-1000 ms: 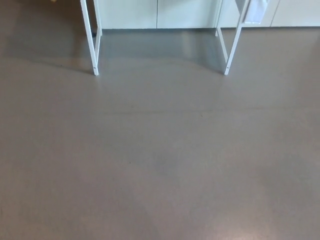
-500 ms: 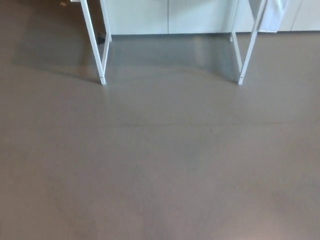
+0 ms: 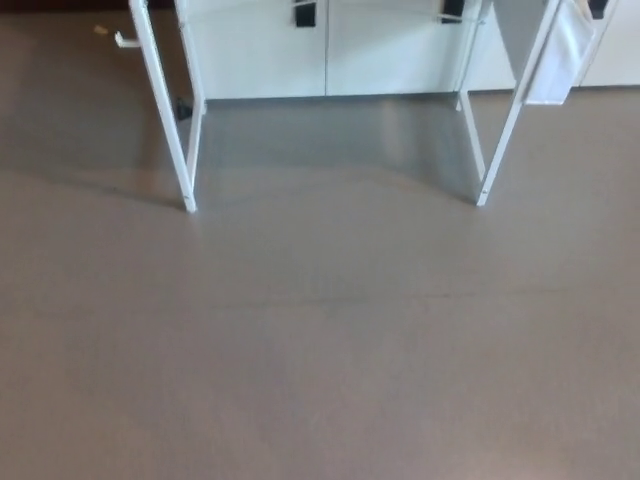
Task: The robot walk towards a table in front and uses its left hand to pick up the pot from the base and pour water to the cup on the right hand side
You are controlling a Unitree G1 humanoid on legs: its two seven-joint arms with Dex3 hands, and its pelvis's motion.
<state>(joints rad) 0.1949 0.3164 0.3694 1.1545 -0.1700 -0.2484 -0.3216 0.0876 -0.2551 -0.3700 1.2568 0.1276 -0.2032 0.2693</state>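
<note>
Only the table's white legs show in the head view: the left front leg (image 3: 165, 110) and the right front leg (image 3: 510, 125) stand on the grey-brown floor ahead. The tabletop lies above the picture's upper edge. The pot, its base and the cup are out of sight. Neither of my hands shows.
Behind the table legs runs a row of white cabinets (image 3: 330, 50) with small dark handles. A white cloth or sheet (image 3: 560, 50) hangs by the right leg. A small white object (image 3: 125, 40) juts out from the table leg at the far left. Grey-brown floor (image 3: 320, 350) fills the foreground.
The whole picture has shifted downward: the table legs and cabinets sit lower and look larger than before, so the camera has moved closer or tilted up. Nothing in the room has moved.
</note>
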